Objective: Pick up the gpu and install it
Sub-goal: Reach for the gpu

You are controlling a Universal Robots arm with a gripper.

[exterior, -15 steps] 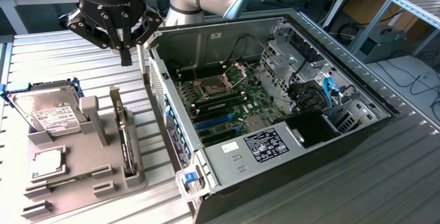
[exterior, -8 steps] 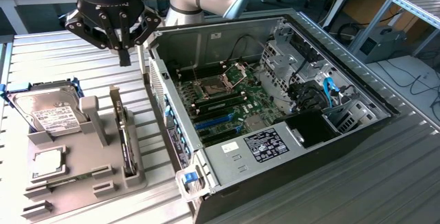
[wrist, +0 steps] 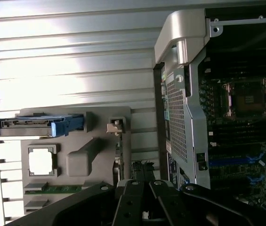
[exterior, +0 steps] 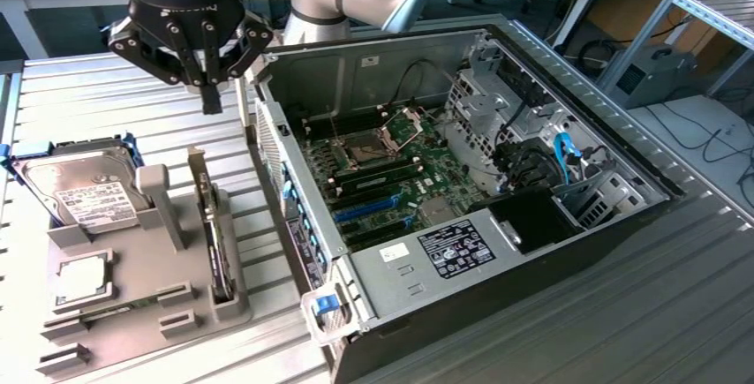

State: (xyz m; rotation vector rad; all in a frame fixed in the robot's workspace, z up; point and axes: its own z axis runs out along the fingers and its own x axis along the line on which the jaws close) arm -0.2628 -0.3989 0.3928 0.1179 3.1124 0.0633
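Upper left of the exterior view, your closed, empty gripper (exterior: 210, 94) hangs; gpu (exterior: 210, 221) stands edgewise below, lengthwise down-frame.

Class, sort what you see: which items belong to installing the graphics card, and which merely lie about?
Belong: thin black graphics card standing edgewise in the grey holder; shut black robot hand; open metal computer case.
Lying about: silver hard drive with white label; small square silver processor chip.

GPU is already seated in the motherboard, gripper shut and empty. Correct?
No. The exterior view shows the gpu standing on edge in the gray holder beside the computer case, not in the motherboard. The gripper is shut and empty, as you said.
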